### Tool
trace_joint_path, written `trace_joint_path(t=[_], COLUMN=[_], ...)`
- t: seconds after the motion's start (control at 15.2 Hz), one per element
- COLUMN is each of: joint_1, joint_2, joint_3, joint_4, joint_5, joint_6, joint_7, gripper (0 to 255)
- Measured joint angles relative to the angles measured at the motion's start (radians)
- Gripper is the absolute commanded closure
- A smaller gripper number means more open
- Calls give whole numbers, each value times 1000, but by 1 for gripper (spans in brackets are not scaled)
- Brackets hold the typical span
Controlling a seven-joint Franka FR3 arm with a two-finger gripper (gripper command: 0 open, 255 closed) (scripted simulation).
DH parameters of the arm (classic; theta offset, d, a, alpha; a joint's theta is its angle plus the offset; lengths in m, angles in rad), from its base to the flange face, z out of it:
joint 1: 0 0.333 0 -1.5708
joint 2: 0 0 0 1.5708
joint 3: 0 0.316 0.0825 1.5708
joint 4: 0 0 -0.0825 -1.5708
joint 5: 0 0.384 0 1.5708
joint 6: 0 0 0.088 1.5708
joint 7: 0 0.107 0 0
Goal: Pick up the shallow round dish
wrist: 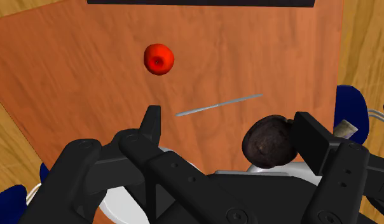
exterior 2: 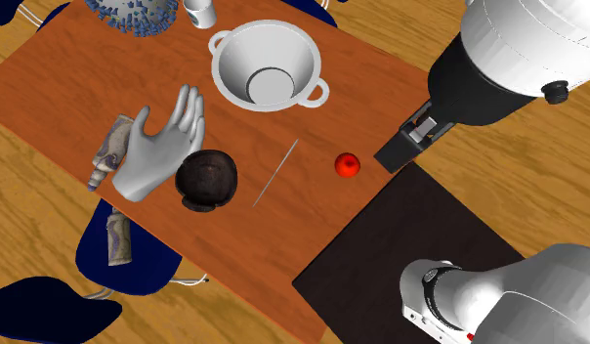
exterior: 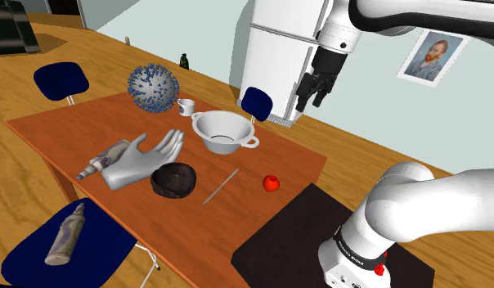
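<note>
- The claw [exterior: 312, 100] [exterior 2: 393, 156] [wrist: 232, 130] hangs high above the tabletop [exterior: 65, 135] [exterior 2: 59, 88] [wrist: 76, 70], over the short edge that meets the dark stand [exterior: 290, 229] [exterior 2: 400, 254]; its two black fingers [wrist: 152, 124] stand apart with nothing between them
- Nearest below it, a red apple [exterior: 271, 183] [exterior 2: 348, 164] [wrist: 159, 59] sits just in from the middle of that stand-side edge
- A thin grey rod [exterior: 221, 186] [exterior 2: 275, 172] [wrist: 219, 105] lies flat between the apple and the shallow round dish
- The shallow round dish [exterior: 173, 180] [exterior 2: 207, 180] [wrist: 268, 141], dark brown, rests upright about halfway along the tabletop, nearer the long edge where the blue chairs stand; in the wrist view one finger hides part of it, but it is well apart from the claw
- A grey model hand [exterior: 143, 160] [exterior 2: 161, 147] lies palm up beside the dish, on its side away from the stand, with a tube [exterior: 102, 159] [exterior 2: 109, 151] beyond it
- A white bowl with two handles [exterior: 224, 132] [exterior 2: 267, 66] stands near the opposite long edge
- A small white mug [exterior: 186, 107] [exterior 2: 198, 12] and a spiky blue-grey ball [exterior: 153, 87] [exterior 2: 132, 15] stand farther along that edge, toward the far corner
- A second tube [exterior: 65, 235] [exterior 2: 118, 239] lies on a blue chair [exterior: 41, 262] [exterior 2: 151, 264] off the tabletop
</note>
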Motion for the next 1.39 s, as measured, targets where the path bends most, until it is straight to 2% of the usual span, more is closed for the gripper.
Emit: trace_joint_path(t=[0.2, 0.59, 1.06, 1.39], joint_1=[10, 55, 95, 113], joint_2=[29, 181, 422, 601], joint_3=[16, 88, 180, 237], joint_4=[-7, -19, 25, 94], joint_5=[4, 13, -6, -52], joint_6=[35, 191, 378, 474], joint_7=[5, 30, 77, 120], gripper=[0, 0, 0, 0])
